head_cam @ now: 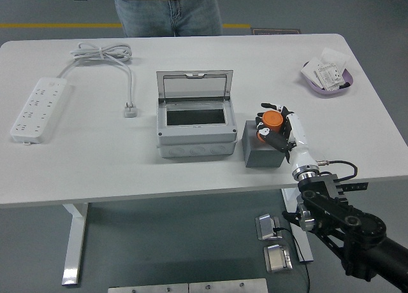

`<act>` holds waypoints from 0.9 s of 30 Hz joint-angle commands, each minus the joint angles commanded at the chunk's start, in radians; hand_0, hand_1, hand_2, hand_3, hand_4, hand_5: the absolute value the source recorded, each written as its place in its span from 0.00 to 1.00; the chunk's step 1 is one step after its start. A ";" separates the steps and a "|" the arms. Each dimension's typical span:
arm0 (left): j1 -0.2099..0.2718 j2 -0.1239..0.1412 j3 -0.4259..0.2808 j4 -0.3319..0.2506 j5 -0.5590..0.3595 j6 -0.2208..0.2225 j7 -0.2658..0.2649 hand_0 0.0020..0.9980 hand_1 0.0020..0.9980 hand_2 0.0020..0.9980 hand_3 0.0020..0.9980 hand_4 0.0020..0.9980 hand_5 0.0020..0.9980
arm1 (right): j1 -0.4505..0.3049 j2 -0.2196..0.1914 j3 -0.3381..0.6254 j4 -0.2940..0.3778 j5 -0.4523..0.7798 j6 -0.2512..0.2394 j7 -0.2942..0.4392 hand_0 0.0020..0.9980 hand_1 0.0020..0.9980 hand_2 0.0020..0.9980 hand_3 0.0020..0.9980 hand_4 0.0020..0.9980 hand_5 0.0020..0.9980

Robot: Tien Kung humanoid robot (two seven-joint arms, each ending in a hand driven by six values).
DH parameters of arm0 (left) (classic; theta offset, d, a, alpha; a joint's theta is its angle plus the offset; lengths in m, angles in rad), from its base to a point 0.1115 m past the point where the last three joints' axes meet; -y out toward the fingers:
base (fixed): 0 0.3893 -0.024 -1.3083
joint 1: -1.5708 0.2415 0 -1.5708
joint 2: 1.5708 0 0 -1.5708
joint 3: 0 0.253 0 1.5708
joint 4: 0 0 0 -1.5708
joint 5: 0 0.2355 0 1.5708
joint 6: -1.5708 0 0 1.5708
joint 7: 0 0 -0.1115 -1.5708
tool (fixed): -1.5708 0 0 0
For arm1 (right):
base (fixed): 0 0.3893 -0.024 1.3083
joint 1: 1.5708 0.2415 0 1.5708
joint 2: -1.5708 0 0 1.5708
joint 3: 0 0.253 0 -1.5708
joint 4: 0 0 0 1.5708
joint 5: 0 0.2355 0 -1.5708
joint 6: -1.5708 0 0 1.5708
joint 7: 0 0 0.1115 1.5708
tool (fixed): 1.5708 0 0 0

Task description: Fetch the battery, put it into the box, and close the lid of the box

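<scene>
I am seeing my right hand (275, 128) gripping the orange battery (273, 120), fingers wrapped around it, above the grey block (260, 154) just to the right of the box (194, 128). The box is sitting mid-table with its lid (194, 85) standing open, while a person (167, 11) is standing at the far side.

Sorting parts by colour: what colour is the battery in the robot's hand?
Orange, seen in the head view: the battery sits in the right hand.

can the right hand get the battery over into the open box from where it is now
Probably yes. The right hand grips the orange battery above the grey block, the box sits just beside it, lid raised, and nothing lies between them.
</scene>
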 joint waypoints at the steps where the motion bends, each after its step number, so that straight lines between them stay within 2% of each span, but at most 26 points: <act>1: 0.000 0.000 -0.001 0.000 0.001 0.000 0.000 0.60 0.69 0.62 0.64 0.71 0.18 | 0.000 0.000 0.001 0.001 -0.002 0.000 -0.002 0.38 0.47 0.50 0.62 0.45 0.07; 3: 0.000 0.000 -0.005 0.000 0.004 0.000 0.000 0.60 0.69 0.62 0.64 0.71 0.18 | 0.001 -0.001 0.004 0.004 -0.009 -0.001 -0.009 0.38 0.47 0.50 0.62 0.45 0.07; 4: 0.001 0.000 -0.007 0.000 0.005 0.000 0.000 0.60 0.69 0.62 0.64 0.71 0.18 | 0.001 -0.001 0.007 0.006 -0.013 0.000 -0.013 0.32 0.40 0.43 0.56 0.44 0.00; 9: 0.000 -0.001 -0.011 -0.001 0.008 0.000 -0.001 0.60 0.69 0.62 0.64 0.71 0.18 | 0.003 -0.004 0.021 0.016 -0.018 0.012 -0.032 0.32 0.40 0.43 0.56 0.44 0.00; 10: 0.000 0.000 -0.011 -0.001 0.008 0.000 -0.001 0.60 0.69 0.62 0.64 0.71 0.17 | 0.004 -0.004 0.024 0.019 -0.017 0.014 -0.034 0.27 0.28 0.38 0.48 0.39 0.00; 15: 0.000 0.002 -0.006 -0.001 0.001 0.000 -0.002 0.60 0.69 0.62 0.64 0.71 0.17 | 0.013 -0.007 0.046 0.034 -0.009 0.017 -0.033 0.27 0.28 0.38 0.48 0.39 0.00; 16: -0.001 0.003 -0.005 -0.001 0.000 0.000 -0.002 0.60 0.69 0.62 0.64 0.72 0.16 | 0.015 -0.008 0.049 0.035 -0.006 0.016 -0.031 0.27 0.25 0.37 0.41 0.24 0.00; 21: -0.002 0.005 0.000 -0.002 -0.005 0.000 -0.002 0.60 0.69 0.62 0.64 0.72 0.16 | 0.028 -0.012 0.058 0.037 0.003 0.007 -0.021 0.27 0.25 0.37 0.41 0.24 0.00; 22: -0.002 0.005 0.002 -0.002 -0.006 0.000 -0.002 0.60 0.69 0.62 0.64 0.72 0.16 | 0.030 -0.012 0.060 0.037 0.003 0.004 -0.020 0.26 0.23 0.37 0.41 0.21 0.00; 24: -0.002 0.006 0.005 -0.002 -0.008 0.000 -0.002 0.60 0.69 0.62 0.64 0.72 0.16 | 0.035 -0.014 0.062 0.038 0.002 0.000 -0.020 0.26 0.23 0.37 0.41 0.21 0.00; 27: -0.003 0.007 0.010 -0.002 -0.013 0.001 -0.002 0.60 0.69 0.62 0.64 0.72 0.16 | 0.043 -0.019 0.067 0.055 -0.030 -0.016 -0.043 0.26 0.23 0.37 0.41 0.21 0.00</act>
